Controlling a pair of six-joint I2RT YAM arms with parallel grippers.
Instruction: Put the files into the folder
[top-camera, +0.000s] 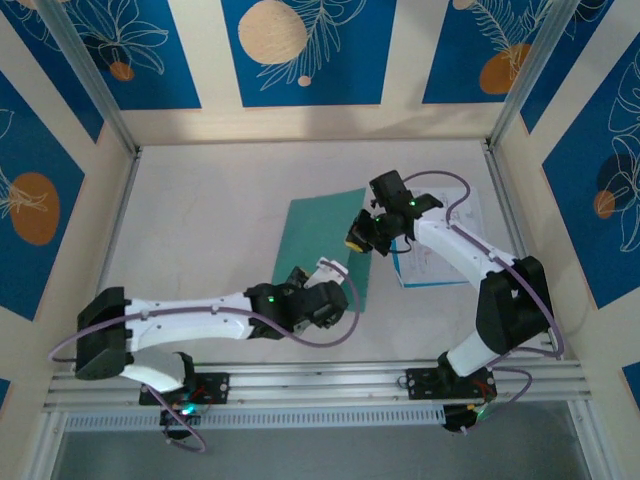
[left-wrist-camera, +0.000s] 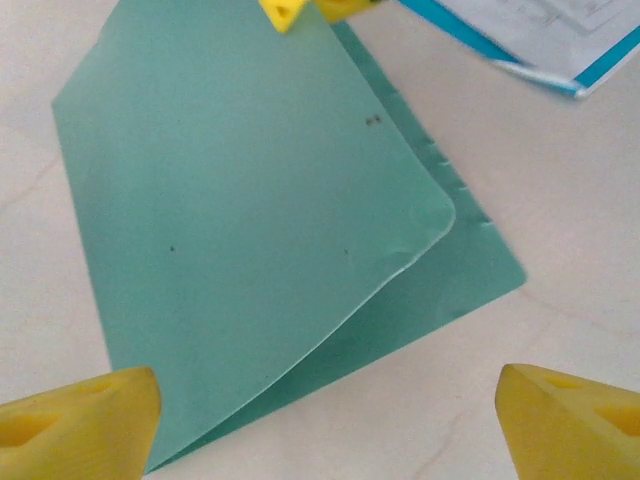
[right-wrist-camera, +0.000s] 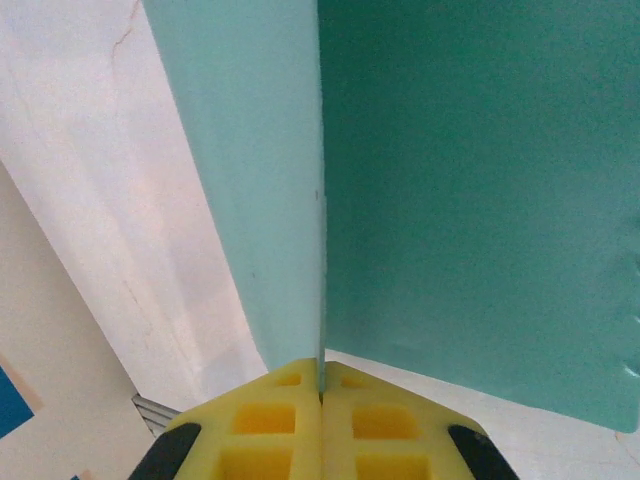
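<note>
The teal folder lies at mid-table with its front cover raised off the back sheet. My right gripper is shut on the cover's edge, with its yellow fingertips about midway along it. My left gripper stands open above the folder's near corner, its yellow fingers wide apart over the folder with nothing between them. The files, white printed sheets with a blue edge strip, lie on the table right of the folder, partly under the right arm.
Metal frame posts and wall panels bound the table on the left, right and back. The rail with both arm bases runs along the near edge. Pale tabletop stretches left of the folder.
</note>
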